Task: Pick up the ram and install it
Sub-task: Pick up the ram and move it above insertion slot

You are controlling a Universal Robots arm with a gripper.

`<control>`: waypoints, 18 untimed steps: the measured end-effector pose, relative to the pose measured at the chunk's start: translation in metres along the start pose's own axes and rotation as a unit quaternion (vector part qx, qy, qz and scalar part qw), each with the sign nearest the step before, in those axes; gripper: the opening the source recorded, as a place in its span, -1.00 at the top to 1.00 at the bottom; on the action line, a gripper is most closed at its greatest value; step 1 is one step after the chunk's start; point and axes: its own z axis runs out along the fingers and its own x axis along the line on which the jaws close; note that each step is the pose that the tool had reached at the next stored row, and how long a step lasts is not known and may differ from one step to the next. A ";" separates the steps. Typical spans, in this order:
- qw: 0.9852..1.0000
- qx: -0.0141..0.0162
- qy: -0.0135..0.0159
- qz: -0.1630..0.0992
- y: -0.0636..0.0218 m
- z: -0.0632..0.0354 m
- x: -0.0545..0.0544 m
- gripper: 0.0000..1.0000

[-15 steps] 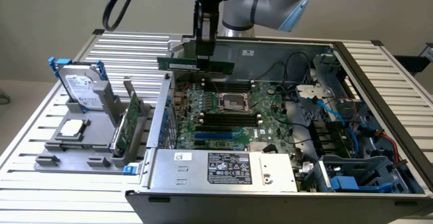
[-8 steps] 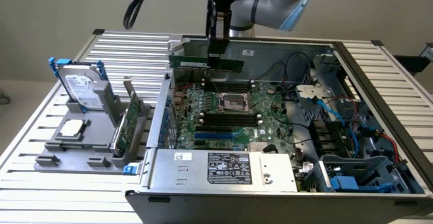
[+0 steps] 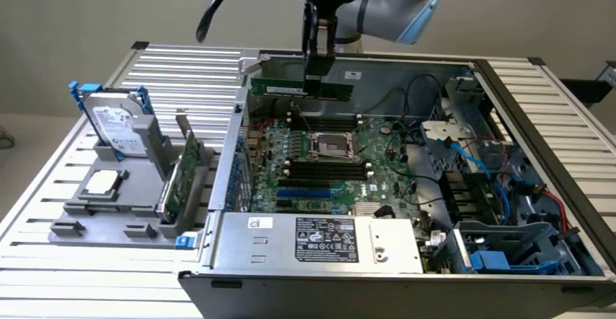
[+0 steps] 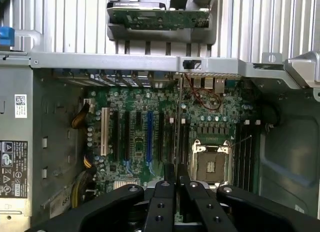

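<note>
— Ram position, please?

— The ram [image 3: 288, 88] is off the tabletop [image 3: 58, 276], clamped in the end effector [image 3: 319, 73]. It hangs level, long edge sideways, over the far part of the open computer case [image 3: 539, 102].

— Is it seated in anything?

— No. In the exterior view it sits in front of the case's far wall and above the motherboard [image 3: 385, 182], clear of the black memory slots [image 3: 327, 167] beside the CPU socket [image 3: 334, 146].

— How is the grip?

— The fingers are drawn together on the stick's upper edge, a little toward the exterior view's right of its middle. In the wrist view the end effector [image 4: 176, 184] has its black fingers [image 4: 164, 192] nearly touching, with the ram [image 4: 177, 122] seen edge-on as a thin line running out from between them, across the motherboard [image 4: 140, 137] and alongside the CPU socket [image 4: 210, 162].

— What else is around?

— On the exterior view's left, a grey fixture [image 3: 97, 218] on the tabletop carries a hard drive [image 3: 115, 124] standing upright, a large green expansion card [image 3: 183, 175] on edge, and a square silver CPU chip [image 3: 101, 184] lying flat. The power supply [image 3: 318, 239] fills the case's near side.
</note>
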 end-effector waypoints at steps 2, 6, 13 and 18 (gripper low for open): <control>1.000 0.000 0.000 0.000 -0.0056 0.0017 -0.004 0.73; 1.000 0.000 0.000 0.000 -0.0226 0.0044 -0.010 0.73; 1.000 0.000 0.000 0.000 -0.0458 0.0134 -0.019 0.73; 1.000 0.004 0.000 -0.001 -0.0472 0.0205 -0.024 0.73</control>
